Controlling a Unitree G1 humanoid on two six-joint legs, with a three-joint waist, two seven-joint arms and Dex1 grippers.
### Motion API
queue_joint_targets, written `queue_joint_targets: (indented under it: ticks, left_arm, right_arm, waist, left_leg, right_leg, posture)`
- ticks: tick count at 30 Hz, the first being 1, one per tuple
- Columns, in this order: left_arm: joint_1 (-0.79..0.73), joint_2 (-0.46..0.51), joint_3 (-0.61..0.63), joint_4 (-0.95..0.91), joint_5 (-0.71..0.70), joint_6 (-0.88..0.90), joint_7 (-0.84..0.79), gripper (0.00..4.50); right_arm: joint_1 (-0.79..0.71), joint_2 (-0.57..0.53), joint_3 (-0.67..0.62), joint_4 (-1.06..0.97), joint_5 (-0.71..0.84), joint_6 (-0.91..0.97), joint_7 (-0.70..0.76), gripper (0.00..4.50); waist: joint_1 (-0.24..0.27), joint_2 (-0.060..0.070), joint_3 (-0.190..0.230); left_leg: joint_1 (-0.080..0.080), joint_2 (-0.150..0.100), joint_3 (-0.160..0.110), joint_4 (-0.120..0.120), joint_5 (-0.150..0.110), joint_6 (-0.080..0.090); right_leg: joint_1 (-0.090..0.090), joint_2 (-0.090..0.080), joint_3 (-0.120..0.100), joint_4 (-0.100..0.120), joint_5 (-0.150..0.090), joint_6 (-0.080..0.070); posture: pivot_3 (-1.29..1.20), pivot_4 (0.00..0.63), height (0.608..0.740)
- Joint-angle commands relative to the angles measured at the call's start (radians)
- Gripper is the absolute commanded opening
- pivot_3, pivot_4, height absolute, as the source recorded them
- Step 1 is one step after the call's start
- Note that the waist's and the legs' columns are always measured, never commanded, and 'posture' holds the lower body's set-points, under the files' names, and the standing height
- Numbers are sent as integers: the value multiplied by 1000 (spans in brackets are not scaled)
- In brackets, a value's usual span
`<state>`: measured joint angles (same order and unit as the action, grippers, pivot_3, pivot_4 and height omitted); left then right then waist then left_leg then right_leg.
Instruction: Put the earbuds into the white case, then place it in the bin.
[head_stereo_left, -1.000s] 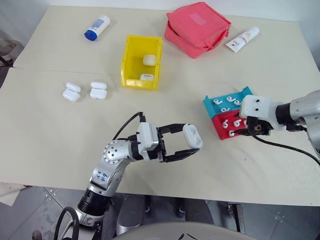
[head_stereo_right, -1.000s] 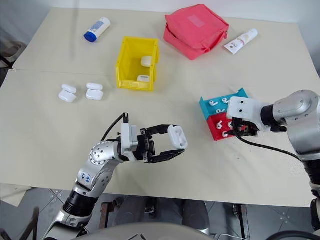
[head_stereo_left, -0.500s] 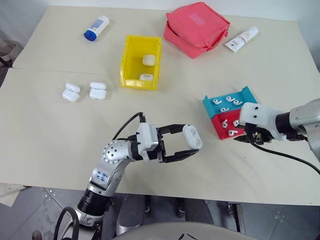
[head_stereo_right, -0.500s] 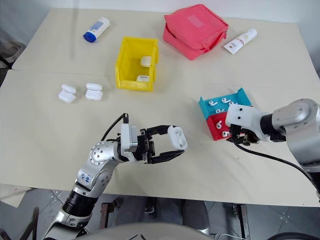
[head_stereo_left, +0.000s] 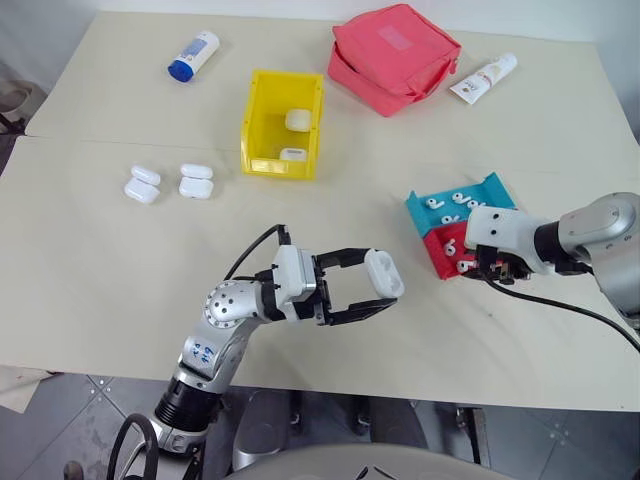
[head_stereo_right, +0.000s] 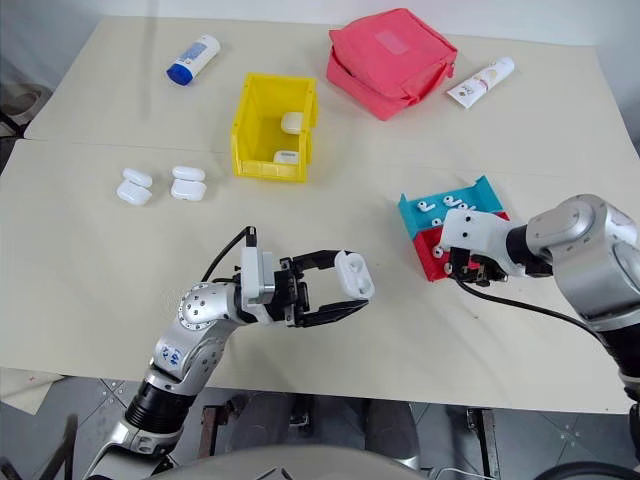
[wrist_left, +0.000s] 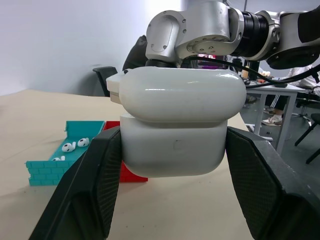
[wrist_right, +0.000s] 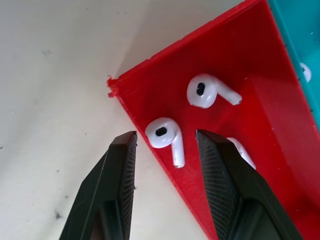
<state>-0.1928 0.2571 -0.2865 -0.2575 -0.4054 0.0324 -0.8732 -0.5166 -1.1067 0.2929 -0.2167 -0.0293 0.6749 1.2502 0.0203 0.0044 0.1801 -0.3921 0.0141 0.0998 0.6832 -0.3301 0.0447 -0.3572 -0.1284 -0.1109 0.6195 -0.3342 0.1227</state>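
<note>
Left gripper (head_stereo_left: 378, 293) grasps white case (head_stereo_left: 385, 273); right gripper (wrist_right: 165, 145) open over earbuds (wrist_right: 167, 136) in red tray (wrist_right: 260, 75).

The left gripper (head_stereo_left: 372, 295) points sideways toward the right, its 2 fingers clamped. The right gripper (wrist_right: 165, 145) angles steeply down, jaws parted, arm bent inward.

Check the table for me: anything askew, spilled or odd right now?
Nothing spilled or damaged. One oddity: the white case clamped in the left gripper has its lid wide open, showing the empty earbud slots. Right gripper is open over an earbud in the red tray, which lies flat.
</note>
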Motion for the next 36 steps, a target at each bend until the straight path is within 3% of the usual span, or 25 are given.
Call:
queue_joint_targets:
  ticks: [1, 18, 21, 25, 36]
  left_arm:
    - [6, -1, 3, -34, -1, -3, 5, 2779]
    - [6, 2, 1, -39, -3, 0, 12, 2779]
    - [7, 3, 1, -41, -2, 1, 13, 2779]
    - [6, 3, 2, -40, -2, 1, 13, 2779]
    - [0, 2, 2, -29, -6, 0, 5, 2779]
  right_arm:
    - [-24, 10, 5, 9, -15, -15, -3, 1930]
    - [-21, 16, 19, 31, -47, -39, 4, 1930]
    - [-19, 17, 18, 27, -44, -34, 5, 1329]
    - [-17, 19, 17, 23, -41, -29, 4, 34]
    - [-9, 17, -37, -5, 1, 4, -10, 12]
  waist:
    - [0, 0, 0]
    - [0, 0, 0]
    - [0, 0, 0]
    - [0, 0, 0]
    - [0, 0, 0]
  left_leg:
    - [0, 0, 0, 0, 0, 0]
    - [0, 0, 0, 0, 0, 0]
    - [0, 0, 0, 0, 0, 0]
    - [0, 0, 0, 0, 0, 0]
    - [0, 0, 0, 0, 0, 0]
  right_leg:
    - [0, 0, 0, 0, 0, 0]
    - [0, 0, 0, 0, 0, 0]
    - [0, 0, 0, 0, 0, 0]
    - [0, 0, 0, 0, 0, 0]
    - [0, 0, 0, 0, 0, 0]
  posture:
    - [0, 150, 740]
    - [0, 150, 740]
    - [0, 150, 740]
    - [0, 150, 740]
    - [0, 150, 740]
